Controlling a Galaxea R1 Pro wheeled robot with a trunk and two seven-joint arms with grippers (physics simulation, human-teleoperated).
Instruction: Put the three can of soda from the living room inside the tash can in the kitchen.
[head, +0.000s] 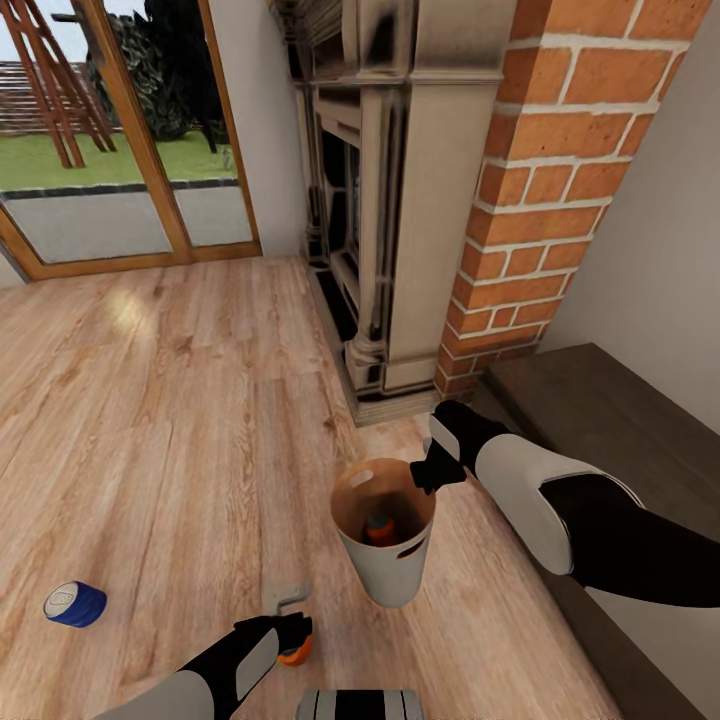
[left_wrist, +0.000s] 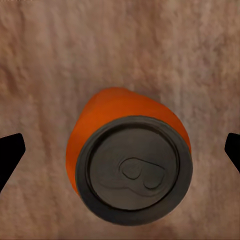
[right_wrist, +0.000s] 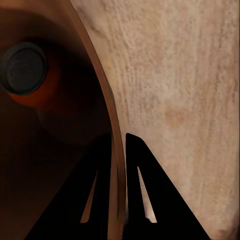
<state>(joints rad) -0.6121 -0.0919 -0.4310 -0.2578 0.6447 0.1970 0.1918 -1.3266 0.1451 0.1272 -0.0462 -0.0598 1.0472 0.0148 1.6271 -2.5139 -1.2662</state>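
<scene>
The pale grey trash can (head: 392, 575) stands upright on the wood floor in front of me. One orange soda can (head: 380, 527) sits inside it, its top also seen in the right wrist view as an orange can (right_wrist: 25, 70). My right gripper (head: 436, 470) is shut on the bin's rim (right_wrist: 112, 125), one finger inside and one outside. A second orange can (left_wrist: 130, 160) stands upright on the floor straight under my open left gripper (left_wrist: 120, 152), whose fingertips (left_wrist: 10, 155) flank it without touching. In the head view that can (head: 294, 654) peeks out beneath the left gripper (head: 288, 638). The dark blue can (head: 75, 604) stands upright to the far left.
A stone-framed fireplace (head: 400, 200) with a red brick chimney (head: 540, 200) rises just behind the bin. A dark low ledge (head: 620, 420) runs along the right wall under my right arm. Wood-framed glass doors (head: 120, 150) stand at the back left, across open plank floor.
</scene>
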